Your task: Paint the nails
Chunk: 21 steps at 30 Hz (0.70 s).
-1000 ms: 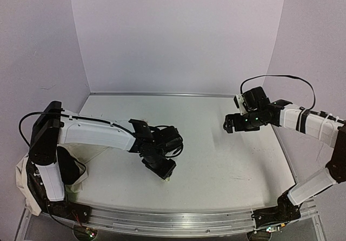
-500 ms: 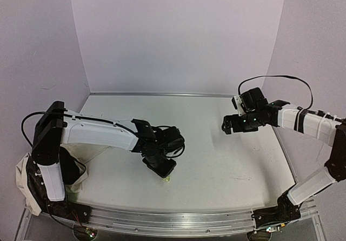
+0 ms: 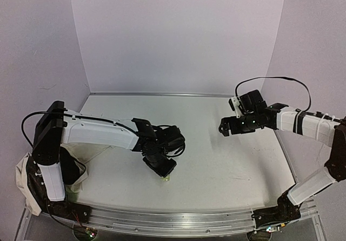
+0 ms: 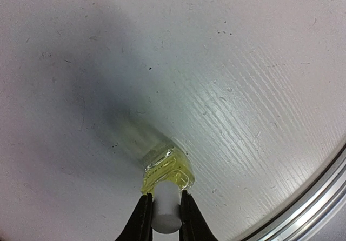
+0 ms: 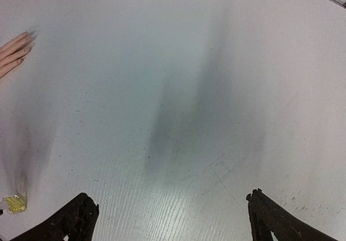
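Note:
My left gripper [image 4: 165, 200] is shut on the white cap [image 4: 166, 211] of a small yellowish-green bottle [image 4: 167, 168] that stands on the white table. In the top view the left gripper [image 3: 162, 171] is low over the bottle [image 3: 166, 179], near the table's front middle. My right gripper [image 5: 170, 219] is open and empty, held above the right side of the table [image 3: 224, 126]. Pale peach mannequin fingers [image 5: 13, 52] show at the left edge of the right wrist view; the nails are too small to make out. The bottle also shows in that view [image 5: 14, 203].
Beige fabric [image 3: 22, 173] bunches at the left arm's base, off the table's near left corner. A metal rail [image 3: 178, 222] runs along the front edge. Purple walls close the back and both sides.
My right gripper has moved a little to the left, still open. My left gripper has stayed shut on the bottle cap and barely shifted.

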Each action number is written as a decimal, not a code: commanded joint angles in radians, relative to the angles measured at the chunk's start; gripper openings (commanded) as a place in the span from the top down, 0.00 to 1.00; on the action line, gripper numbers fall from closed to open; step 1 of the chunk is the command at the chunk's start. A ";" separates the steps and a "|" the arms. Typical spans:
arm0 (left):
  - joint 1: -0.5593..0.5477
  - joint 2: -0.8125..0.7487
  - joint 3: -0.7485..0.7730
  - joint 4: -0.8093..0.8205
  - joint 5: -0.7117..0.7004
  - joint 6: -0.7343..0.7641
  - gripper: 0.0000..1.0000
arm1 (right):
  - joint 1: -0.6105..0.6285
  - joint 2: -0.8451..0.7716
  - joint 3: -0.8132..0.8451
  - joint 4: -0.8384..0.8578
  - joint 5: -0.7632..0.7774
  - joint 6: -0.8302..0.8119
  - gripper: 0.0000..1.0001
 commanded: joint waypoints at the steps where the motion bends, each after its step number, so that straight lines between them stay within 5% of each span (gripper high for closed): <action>1: 0.037 -0.085 0.078 -0.029 0.068 0.051 1.00 | 0.018 -0.023 -0.064 0.118 -0.130 -0.063 0.02; 13: 0.314 -0.247 0.161 -0.072 0.509 0.073 1.00 | 0.240 0.026 -0.132 0.561 -0.545 -0.158 0.12; 21: 0.346 -0.283 0.174 -0.089 0.587 0.091 1.00 | 0.318 0.248 0.021 0.700 -0.710 -0.112 0.23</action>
